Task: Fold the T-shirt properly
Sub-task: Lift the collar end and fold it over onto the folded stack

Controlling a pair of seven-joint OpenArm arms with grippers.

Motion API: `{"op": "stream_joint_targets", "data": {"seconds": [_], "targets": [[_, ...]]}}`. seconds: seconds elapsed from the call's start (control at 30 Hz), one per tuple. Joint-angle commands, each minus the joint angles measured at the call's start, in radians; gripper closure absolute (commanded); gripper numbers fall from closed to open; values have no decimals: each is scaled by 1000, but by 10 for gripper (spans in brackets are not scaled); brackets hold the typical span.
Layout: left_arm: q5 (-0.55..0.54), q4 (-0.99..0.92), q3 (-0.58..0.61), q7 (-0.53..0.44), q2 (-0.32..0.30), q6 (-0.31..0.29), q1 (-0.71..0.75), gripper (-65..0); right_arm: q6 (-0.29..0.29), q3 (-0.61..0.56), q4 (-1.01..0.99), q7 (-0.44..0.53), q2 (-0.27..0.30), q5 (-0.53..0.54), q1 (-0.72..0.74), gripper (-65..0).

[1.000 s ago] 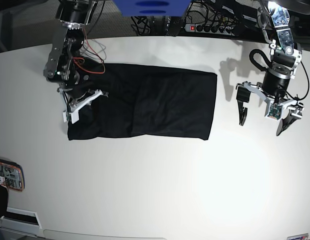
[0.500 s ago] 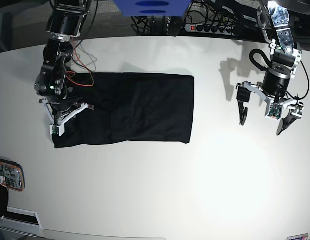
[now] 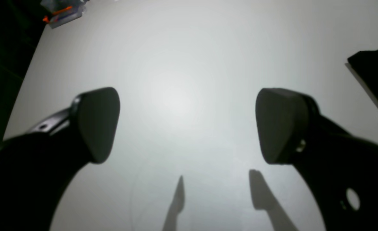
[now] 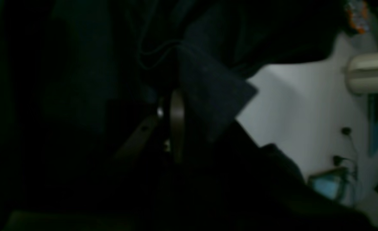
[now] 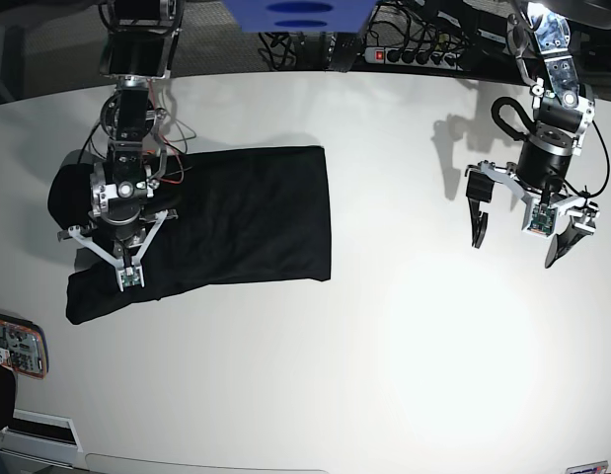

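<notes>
**Right arm clamped on the shirt's edge, left arm idle and wide open**

The plain black, soft cloth T-shirt [image 5: 236,217] lies on the left half of the pale, smooth counter [image 5: 384,375] in the base view, folded into a broad band with a straight right edge and a rumpled, bunched left end. The right gripper [image 5: 119,259] sits over that bunched end, its white bracket pointing down toward the near edge of the cloth. From the right wrist camera the scene is very dark, but a fold of black fabric [image 4: 214,96] wraps around the thin dark finger [image 4: 177,125], and the jaws are closed together on the T-shirt with the cloth pinched between them.

The left gripper [image 5: 527,222] hangs above bare counter at the right of the base view, well apart from the shirt. Its jaws stand wide apart with nothing between them; the left wrist camera shows the two dark rounded pads [image 3: 99,123] over the white surface, casting thin shadows below, and a corner of the black shirt at the far right of the frame [image 3: 376,75].

A black power strip [image 5: 414,54] with cables lies beyond the counter's far edge, and a small orange-trimmed device [image 5: 17,346] rests at its near left edge.
</notes>
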Motion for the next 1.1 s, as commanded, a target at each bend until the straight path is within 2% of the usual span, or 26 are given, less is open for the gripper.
{"op": "stream_joint_targets", "data": {"seconds": [0.0,0.13,0.33,0.53,0.63,0.77,0.83,1.07], "targets": [[-12,17,-6,-25,-10,6,-1,-650,-9,-8,41,27,-14,-36,28,0],[-12,17,-6,-25,-10,6,-1,-650,-9,-16,101,27,-64,-131,28,0],[-12,17,0,-25,-10,6,-7,-650,-11,-160,119,18,-107,-267,25,0],[-12,17,0,-25,-10,6,-7,-650,-11,-254,119,20,-199,-389,22,0],[-12,17,0,-25,-10,6,-6,-650,-15,-315,120,18,-204,-409,-21,0],[-12,15,0,-25,-15,6,-7,-650,-113,-373,148,18,-204,-425,-99,0],[-12,15,0,-25,-17,6,-7,-650,-144,-418,170,18,-204,-425,-107,0],[-12,14,3,-25,-17,6,-9,-650,-173,-539,174,17,-205,-427,-170,0]]}}
